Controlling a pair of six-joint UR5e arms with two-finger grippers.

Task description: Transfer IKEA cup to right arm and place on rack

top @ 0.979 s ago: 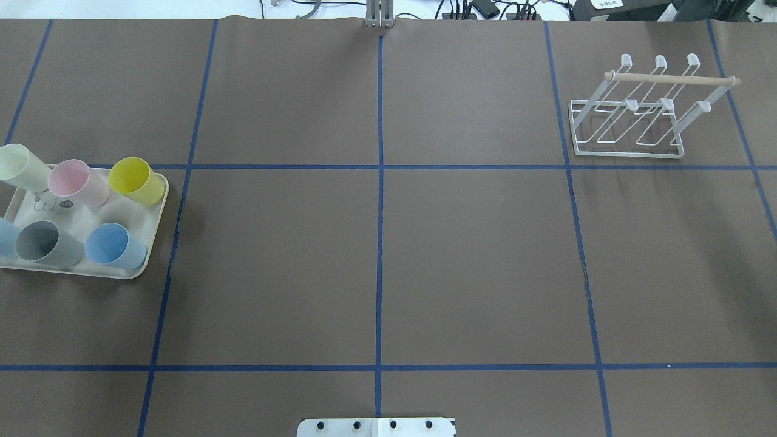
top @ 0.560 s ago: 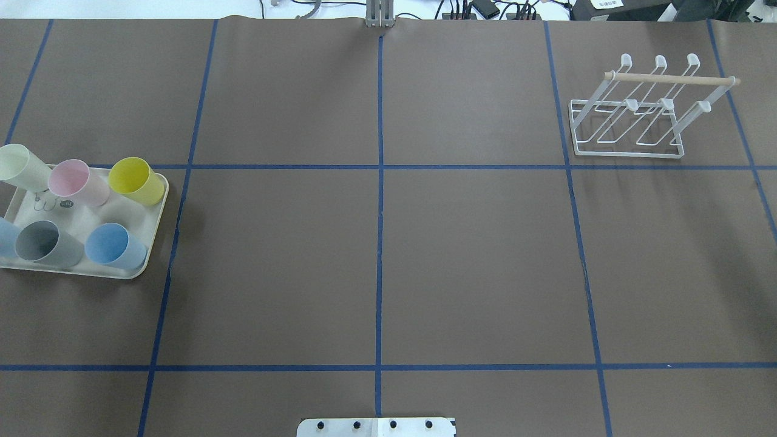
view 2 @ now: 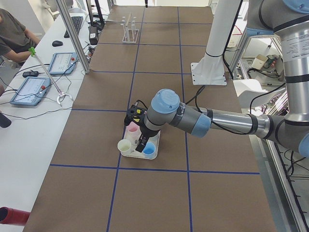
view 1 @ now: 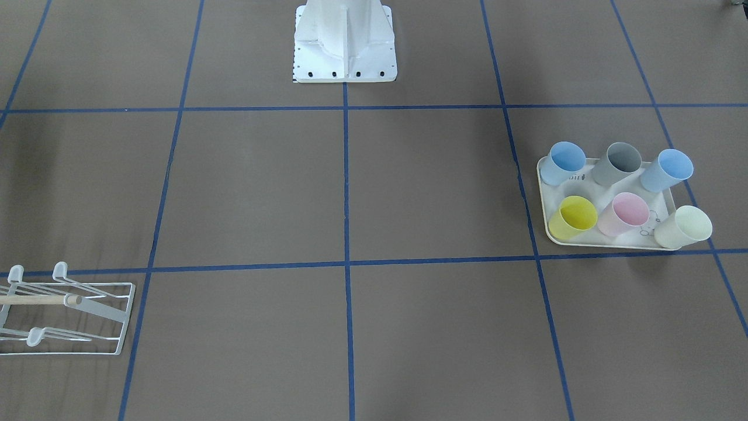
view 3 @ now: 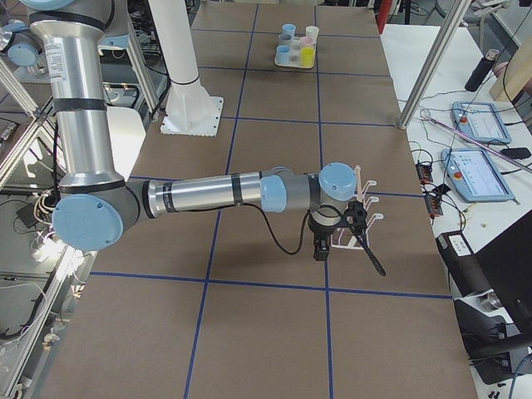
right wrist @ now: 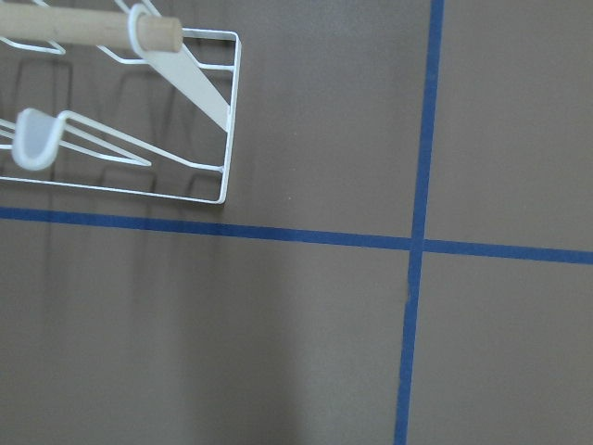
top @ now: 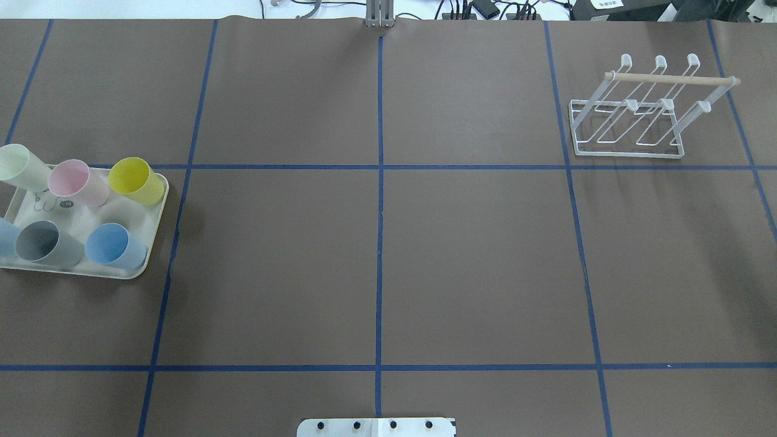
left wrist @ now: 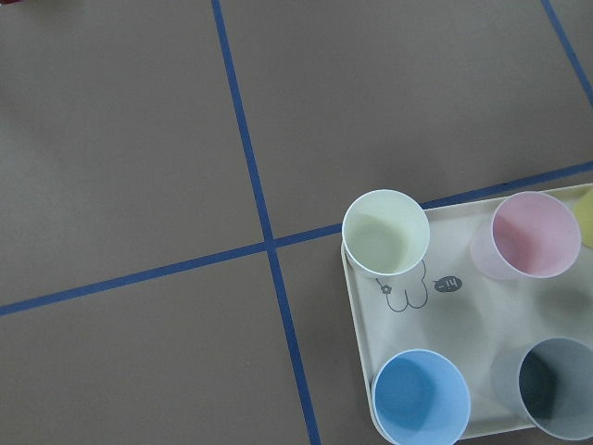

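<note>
Pick not begun — six cups [top: 76, 182] stand on the tray [top: 130, 212]. Left gripper [view 2: 140, 144] hovers over the tray, right gripper [view 3: 345, 238] well away by the rack [top: 668, 79] — can't tell whether either is open or closed. Next, probably: lower onto one cup.

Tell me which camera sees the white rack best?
The overhead view: the rack shows whole, prongs and rod included. In the front view the edge cuts it; the right wrist catches a corner; from the left side it is tiny; from the right side the arm covers part.
</note>
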